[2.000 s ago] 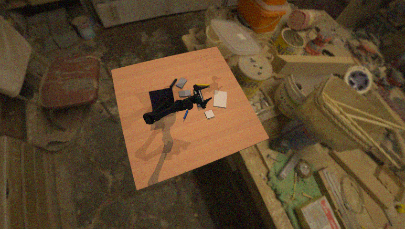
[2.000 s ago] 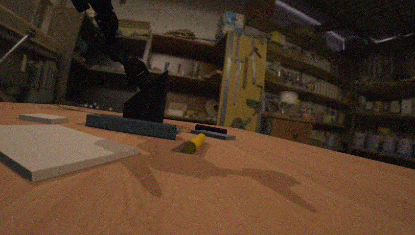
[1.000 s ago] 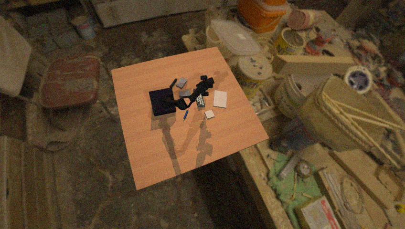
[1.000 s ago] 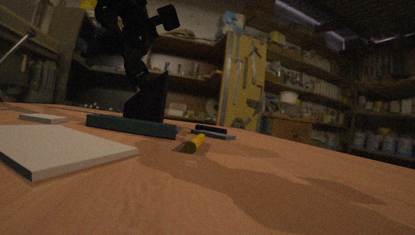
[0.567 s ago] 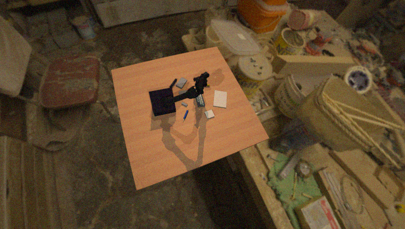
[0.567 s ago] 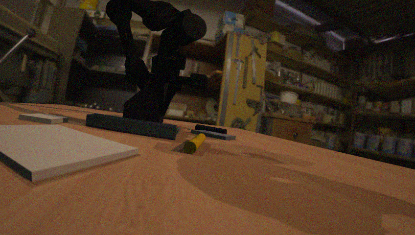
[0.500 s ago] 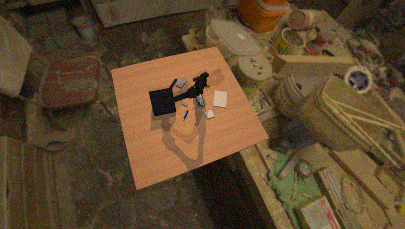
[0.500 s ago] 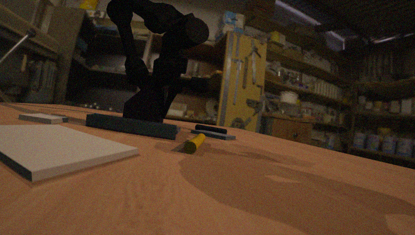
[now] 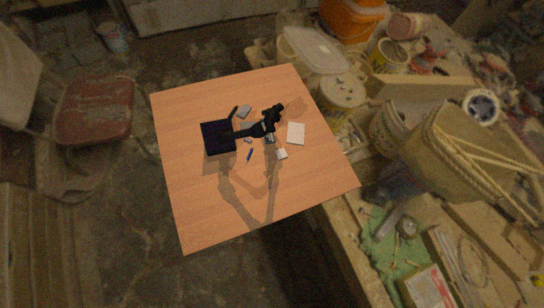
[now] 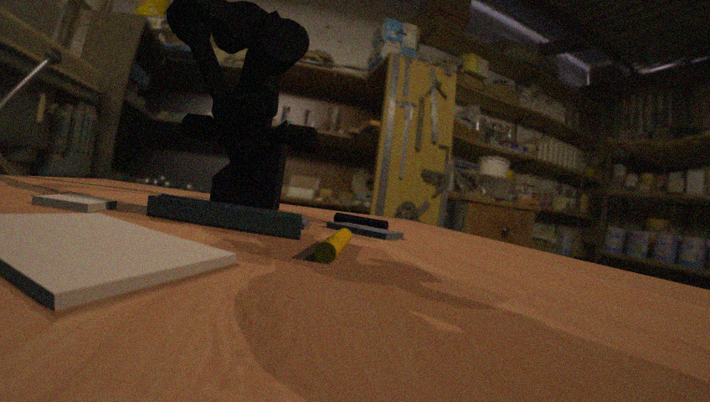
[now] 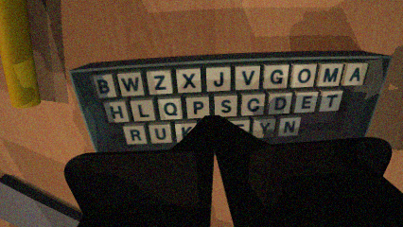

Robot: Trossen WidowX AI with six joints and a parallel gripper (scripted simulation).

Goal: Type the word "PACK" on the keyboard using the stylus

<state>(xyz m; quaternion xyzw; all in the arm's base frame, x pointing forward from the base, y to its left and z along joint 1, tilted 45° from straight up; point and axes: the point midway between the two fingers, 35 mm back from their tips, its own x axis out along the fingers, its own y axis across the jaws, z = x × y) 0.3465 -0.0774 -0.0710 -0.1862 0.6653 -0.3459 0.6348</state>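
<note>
The dark teal keyboard (image 9: pixel 270 137) (image 10: pixel 223 217) (image 11: pixel 341 124) lies on the desk, with pale lettered keys in three rows. A slim blue pen-like stylus (image 9: pixel 249 154) with a pale tip lies on the desk in the top view, apart from the keyboard. My gripper (image 11: pixel 212 122) is shut with nothing between its fingers. In the wrist view its fingertips overlap the keyboard just below the P and S keys and hide part of the bottom row. Their height above the keys is hard to tell.
A yellow cylinder (image 10: pixel 333 244) (image 11: pixel 20 61) lies beside the keyboard's B end. A large white slab (image 9: pixel 296 133) (image 10: pixel 114 254), a small white block (image 9: pixel 281 153) (image 10: pixel 74 201), grey blocks (image 9: pixel 244 111) and a black cylinder (image 9: pixel 233 111) (image 10: pixel 361 219) also lie on the desk.
</note>
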